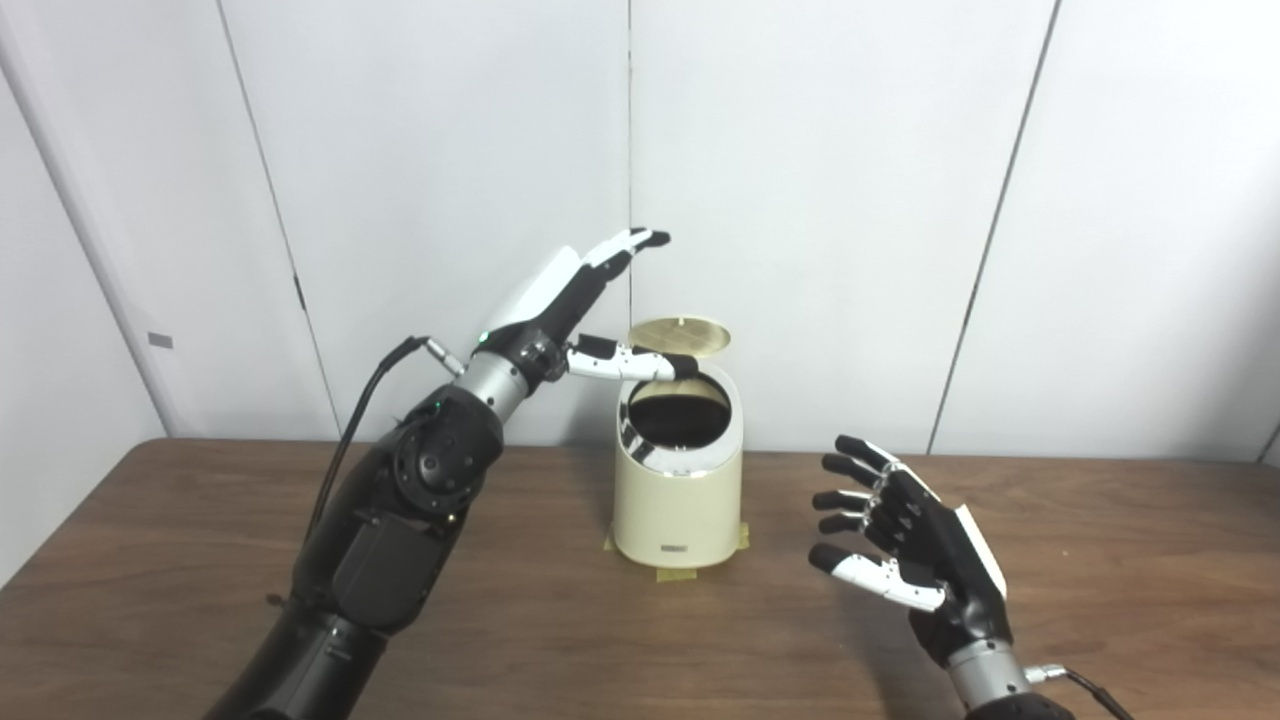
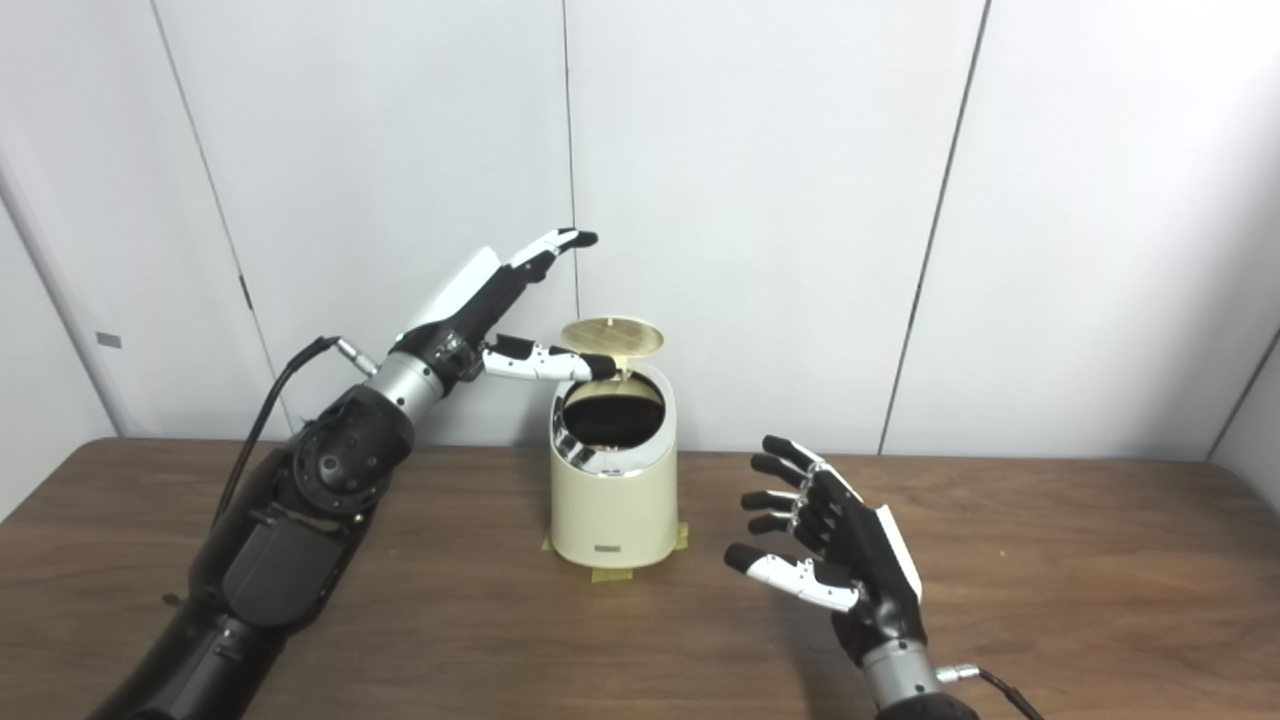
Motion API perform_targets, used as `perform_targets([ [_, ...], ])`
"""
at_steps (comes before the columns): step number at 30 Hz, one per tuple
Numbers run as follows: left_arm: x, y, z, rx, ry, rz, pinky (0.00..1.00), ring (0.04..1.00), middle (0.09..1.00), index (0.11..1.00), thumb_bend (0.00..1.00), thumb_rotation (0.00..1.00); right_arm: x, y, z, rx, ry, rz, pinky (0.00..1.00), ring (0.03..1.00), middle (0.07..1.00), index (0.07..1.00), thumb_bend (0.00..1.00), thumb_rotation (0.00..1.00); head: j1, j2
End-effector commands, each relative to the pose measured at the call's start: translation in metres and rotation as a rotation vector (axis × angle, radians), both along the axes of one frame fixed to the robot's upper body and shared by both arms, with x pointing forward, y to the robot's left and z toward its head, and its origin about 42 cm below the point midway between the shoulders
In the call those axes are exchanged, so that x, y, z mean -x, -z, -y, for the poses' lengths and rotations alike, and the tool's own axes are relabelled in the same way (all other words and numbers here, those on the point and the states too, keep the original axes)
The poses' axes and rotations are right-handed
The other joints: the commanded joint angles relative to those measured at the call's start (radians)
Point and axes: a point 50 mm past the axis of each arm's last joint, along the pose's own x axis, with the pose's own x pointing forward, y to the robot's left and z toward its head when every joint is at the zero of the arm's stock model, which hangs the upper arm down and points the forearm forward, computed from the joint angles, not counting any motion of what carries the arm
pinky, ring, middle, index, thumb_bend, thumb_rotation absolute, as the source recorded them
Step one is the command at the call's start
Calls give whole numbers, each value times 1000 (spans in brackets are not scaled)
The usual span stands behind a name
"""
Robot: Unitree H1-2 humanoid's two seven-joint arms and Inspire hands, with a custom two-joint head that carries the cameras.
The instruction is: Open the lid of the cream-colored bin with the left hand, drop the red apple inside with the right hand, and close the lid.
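Fingers (image 1: 620,245) straight on left hand (image 1: 560,300), right hand (image 1: 905,540) splayed, empty

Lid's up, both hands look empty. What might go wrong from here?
The apple isn't visible anywhere, so whether it went into the bin is unconfirmed. The left hand is raised beside the open lid, thumb close over the rim; a careless push could shift the bin. The right hand hovers open close by and could bump it.
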Motion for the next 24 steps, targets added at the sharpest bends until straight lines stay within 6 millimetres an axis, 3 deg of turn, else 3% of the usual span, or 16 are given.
perform_targets([
  [1, -6, -34, 4, -54, 13, 79, 992, 1000, 998, 944, 997, 459, -6, -24, -4, -11, -5, 92, 550, 630, 781, 790, 841, 224, 1, 1],
  [7, -6, -30, 9, -281, -9, 112, 1000, 1000, 890, 824, 1000, 471, -7, -23, -6, -12, -9, 94, 550, 637, 778, 785, 839, 226, -4, 4],
  [14, 3, -23, 6, -387, -3, 143, 1000, 993, 788, 753, 1000, 452, -7, -24, -8, 0, -9, 89, 555, 642, 785, 791, 855, 259, -8, 6],
  [24, 9, -25, 5, -424, 20, 155, 1000, 982, 779, 745, 1000, 486, -8, -24, -13, -4, -11, 77, 555, 655, 778, 793, 872, 276, -13, 9],
])
